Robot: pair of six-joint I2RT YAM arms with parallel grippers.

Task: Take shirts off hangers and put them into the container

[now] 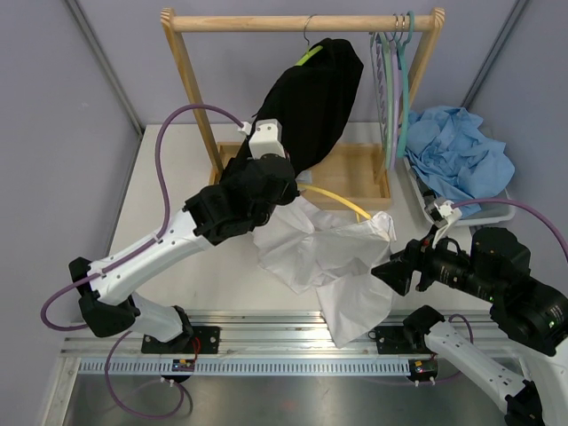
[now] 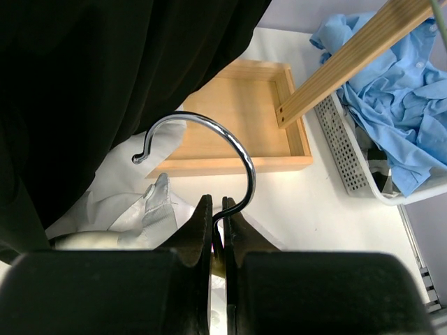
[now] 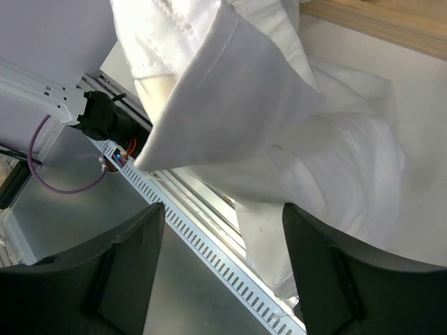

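The rack (image 1: 302, 22) stands at the far side of the worktop (image 1: 177, 177), and the black shirt (image 1: 315, 89) hangs from its rail on a lime hanger (image 1: 308, 57). The white shirt (image 1: 328, 257) hangs crumpled above the worktop near the middle, its long axis running from the rack towards the near edge. The container (image 1: 497, 211) sits far right, already holding a blue garment (image 1: 461, 151). A yellow hanger (image 1: 342, 202) shows at the white shirt's far edge, and the left gripper (image 2: 217, 206) is clamped tight on its hook (image 2: 230, 139). The right gripper (image 3: 223, 209) stands wide apart and holds nothing, just right of the white shirt's edge. It is the nearer arm to the container, so pulling the shirt rightward off the pinned hanger likely falls to it.
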